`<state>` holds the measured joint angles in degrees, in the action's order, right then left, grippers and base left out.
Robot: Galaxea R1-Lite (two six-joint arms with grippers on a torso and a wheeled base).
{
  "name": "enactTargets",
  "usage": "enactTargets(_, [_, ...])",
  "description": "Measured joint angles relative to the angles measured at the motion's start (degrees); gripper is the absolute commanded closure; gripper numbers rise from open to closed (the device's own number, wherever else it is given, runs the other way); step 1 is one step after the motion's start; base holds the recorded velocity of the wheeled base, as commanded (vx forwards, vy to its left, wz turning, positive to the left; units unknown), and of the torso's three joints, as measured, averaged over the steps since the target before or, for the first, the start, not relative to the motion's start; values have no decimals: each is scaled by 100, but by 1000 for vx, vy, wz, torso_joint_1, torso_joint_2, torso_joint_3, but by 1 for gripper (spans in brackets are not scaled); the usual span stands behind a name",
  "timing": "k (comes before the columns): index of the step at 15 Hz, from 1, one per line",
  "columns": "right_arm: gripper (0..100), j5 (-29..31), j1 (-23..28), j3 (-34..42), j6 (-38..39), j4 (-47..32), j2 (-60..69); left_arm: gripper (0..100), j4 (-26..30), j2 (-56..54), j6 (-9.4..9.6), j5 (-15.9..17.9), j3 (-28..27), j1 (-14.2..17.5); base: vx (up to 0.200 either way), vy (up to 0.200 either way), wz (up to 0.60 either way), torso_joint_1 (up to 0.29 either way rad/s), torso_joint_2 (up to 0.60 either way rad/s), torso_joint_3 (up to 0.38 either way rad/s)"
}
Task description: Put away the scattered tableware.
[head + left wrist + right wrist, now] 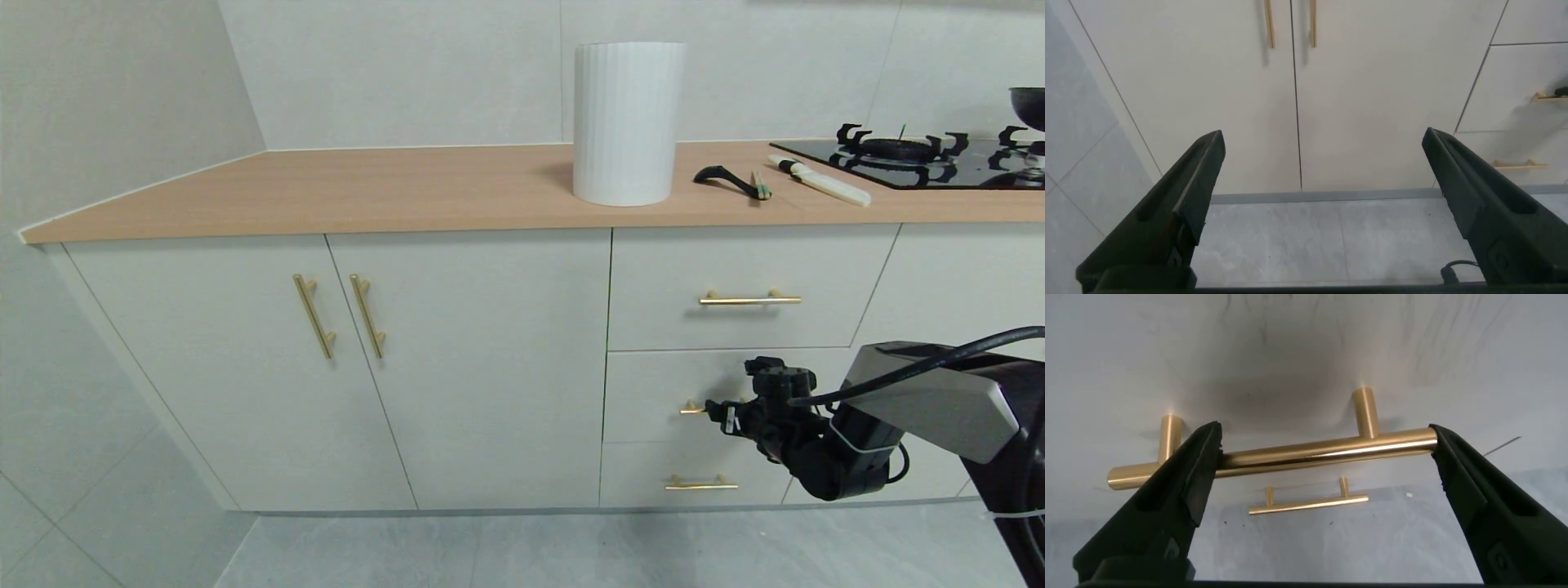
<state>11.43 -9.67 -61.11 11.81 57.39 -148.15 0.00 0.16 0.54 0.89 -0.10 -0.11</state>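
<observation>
right gripper (pixel 1321 445) fingers released, straddling the middle drawer handle (pixel 1290 457); clenching too shallow could slip off the bar when pulling. left gripper (pixel 1323 155) fingers also released.

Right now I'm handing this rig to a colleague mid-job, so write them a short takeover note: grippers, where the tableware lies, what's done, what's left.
Right gripper: open, straddling the middle drawer's gold bar handle.
Left gripper: open, low before the white cabinet doors.
Tableware: black curved-handled utensil, thin green sticks and cream knife lie on the wooden countertop, between the white ribbed cylindrical container and the black hob.
Done: nothing stored; drawers closed.
Left: probably open that drawer, store all three.
</observation>
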Motion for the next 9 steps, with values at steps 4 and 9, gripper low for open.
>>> enactTargets(4, [0,-2,-2,50,-2,-205,33,0,0,0,0,0,0,4,0,0,0,0,0,0])
enactTargets(9, [0,-2,2,76,-11,-307,63,0,0,0,-2,0,0,0,0,0,0,0,0,0])
